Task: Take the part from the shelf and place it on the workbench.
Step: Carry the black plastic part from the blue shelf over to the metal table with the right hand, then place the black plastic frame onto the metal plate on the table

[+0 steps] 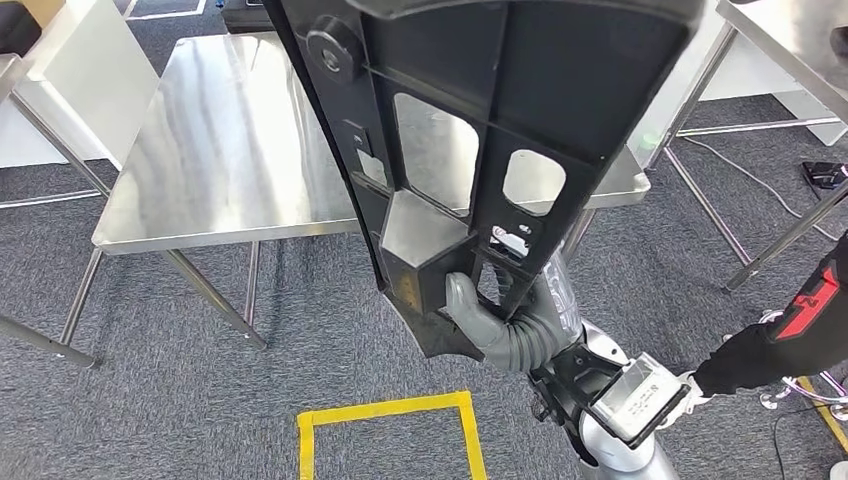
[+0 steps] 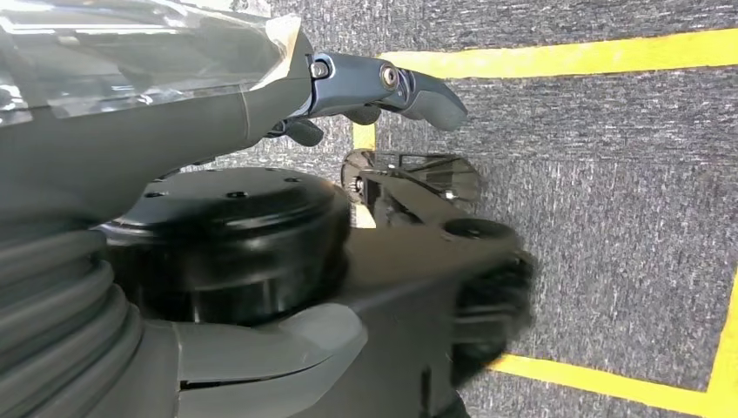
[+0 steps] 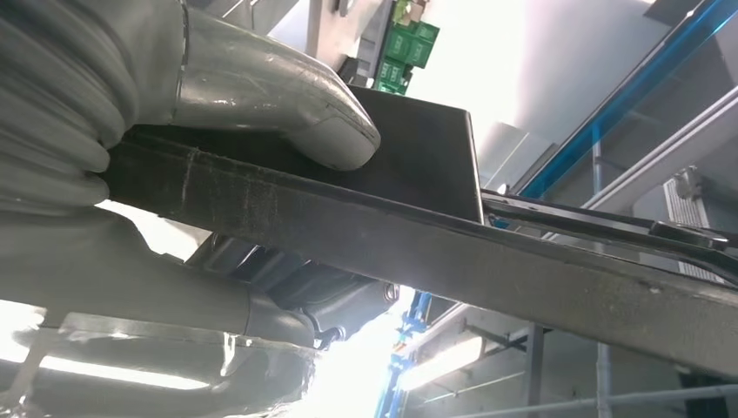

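Right hand [image 1: 478,318] grips the black part [image 1: 480,130] at its lower end, thumb [image 3: 296,96] pressed on it. Part is raised in front of the steel workbench [image 1: 230,150]. Left hand [image 2: 383,91]: fingers extended, holding nothing.

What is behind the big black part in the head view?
The steel workbench shows through the black part and its openings; solid ribs cover the rest. The right hand holds its lower end.

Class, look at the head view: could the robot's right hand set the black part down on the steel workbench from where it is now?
Probably yes. The right hand grips the black part at its lower end, raised in front of the workbench, whose visible surface looks bare. The part hides some of it, though.
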Robot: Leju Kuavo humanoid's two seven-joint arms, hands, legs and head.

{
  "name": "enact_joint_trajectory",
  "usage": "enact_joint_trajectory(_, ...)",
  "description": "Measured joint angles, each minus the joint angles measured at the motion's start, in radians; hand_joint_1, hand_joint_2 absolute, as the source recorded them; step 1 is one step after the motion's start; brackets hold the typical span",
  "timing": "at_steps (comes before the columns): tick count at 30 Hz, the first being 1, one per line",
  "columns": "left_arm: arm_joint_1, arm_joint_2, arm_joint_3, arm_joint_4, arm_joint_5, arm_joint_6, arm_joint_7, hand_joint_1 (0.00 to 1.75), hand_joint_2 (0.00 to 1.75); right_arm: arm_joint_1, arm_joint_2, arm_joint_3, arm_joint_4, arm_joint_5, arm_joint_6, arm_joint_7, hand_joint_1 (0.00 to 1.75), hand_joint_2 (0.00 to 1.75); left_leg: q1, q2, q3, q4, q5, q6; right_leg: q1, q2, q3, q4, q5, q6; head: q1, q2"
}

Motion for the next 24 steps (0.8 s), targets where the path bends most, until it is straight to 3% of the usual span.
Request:
enact_joint_trajectory(2,0.0,0.001,0.0,0.0,0.0,-0.001,0.0,0.0,1.75,-0.001,0.001,0.0,0.0,0.0,0.0,0.0,1.75,1.75,0.001,0.002,0.039,-0.106,0.08,0.004,-0.001,0.003,0.011,0.0,-0.007,0.002,0.0,0.0)
enact_joint_trajectory(4,-0.002,0.001,0.0,0.0,0.0,-0.002,0.001,0.0,1.75,-0.004,0.002,0.0,0.0,0.0,0.0,0.0,1.75,1.75,-0.001,0.002,0.094,-0.224,0.127,0.01,0.003,0.005,0.018,0.0,-0.016,0.011,0.0,0.0)
enact_joint_trajectory(5,-0.003,0.001,0.0,0.0,0.001,-0.001,0.002,0.0,1.75,-0.006,0.003,0.0,0.0,0.0,0.0,0.001,1.75,1.75,-0.004,0.002,0.11,-0.254,0.131,0.012,0.005,0.005,0.018,0.0,-0.018,0.016,0.0,0.0)
enact_joint_trajectory(9,-0.005,-0.001,0.001,-0.002,0.005,0.006,0.01,0.0,1.75,-0.011,0.003,-0.003,0.001,0.0,0.004,0.002,1.75,1.75,-0.007,-0.001,0.124,-0.273,0.123,0.031,0.008,0.002,0.012,0.006,-0.027,0.038,0.001,0.0)
enact_joint_trajectory(11,-0.007,-0.002,0.002,-0.004,0.005,0.007,0.012,0.0,1.75,-0.014,0.003,-0.006,0.002,0.0,0.006,0.001,1.75,1.75,-0.004,-0.001,0.134,-0.282,0.123,0.043,0.009,0.0,-0.029,0.085,-0.06,0.036,0.002,0.0)
enact_joint_trajectory(13,-0.01,-0.004,0.002,-0.005,0.005,0.007,0.012,0.0,1.75,-0.015,0.003,-0.01,0.005,0.0,0.007,0.002,1.75,1.75,-0.007,-0.001,0.138,-0.282,0.119,0.052,0.009,0.001,-0.11,0.227,-0.106,0.03,0.004,0.0)
enact_joint_trajectory(15,-0.009,-0.004,0.002,-0.005,0.005,0.007,0.013,0.0,1.75,-0.015,0.003,-0.012,0.008,0.0,0.008,0.002,1.75,1.75,-0.01,-0.002,0.143,-0.282,0.113,0.056,0.01,0.0,-0.167,0.308,-0.115,0.034,0.004,0.0)
enact_joint_trajectory(16,-0.009,-0.005,0.003,-0.005,0.005,0.007,0.013,0.0,1.75,-0.015,0.003,-0.013,0.01,0.0,0.008,0.002,1.75,1.75,-0.011,-0.003,0.147,-0.282,0.11,0.056,0.01,0.0,-0.168,0.294,-0.095,0.041,0.004,0.0)
enact_joint_trajectory(17,-0.009,-0.005,0.003,-0.005,0.005,0.007,0.014,0.0,1.75,-0.015,0.003,-0.014,0.011,0.0,0.008,0.002,1.75,1.75,-0.011,-0.005,0.153,-0.282,0.105,0.054,0.01,0.0,-0.15,0.242,-0.062,0.049,0.004,0.0)
enact_joint_trajectory(19,-0.009,-0.005,0.003,-0.006,0.005,0.007,0.014,0.0,1.75,-0.018,0.003,-0.015,0.013,0.0,0.009,0.002,1.75,1.75,-0.013,-0.009,0.166,-0.28,0.093,0.048,0.011,-0.001,-0.086,0.093,0.008,0.059,0.004,0.0)
enact_joint_trajectory(21,-0.01,-0.005,0.003,-0.007,0.004,0.007,0.015,0.0,1.75,-0.021,0.004,-0.015,0.016,0.0,0.009,0.002,1.75,1.75,-0.018,-0.01,0.172,-0.279,0.083,0.039,0.015,-0.001,-0.046,0.01,0.035,0.048,0.003,0.0)
enact_joint_trajectory(24,-0.011,-0.006,0.002,-0.008,0.004,0.007,0.017,0.0,1.75,-0.023,0.007,-0.016,0.018,-0.001,0.01,0.002,1.75,1.75,-0.017,-0.008,0.175,-0.279,0.071,0.026,0.012,0.002,-0.037,0.0,0.03,0.028,0.003,0.0)
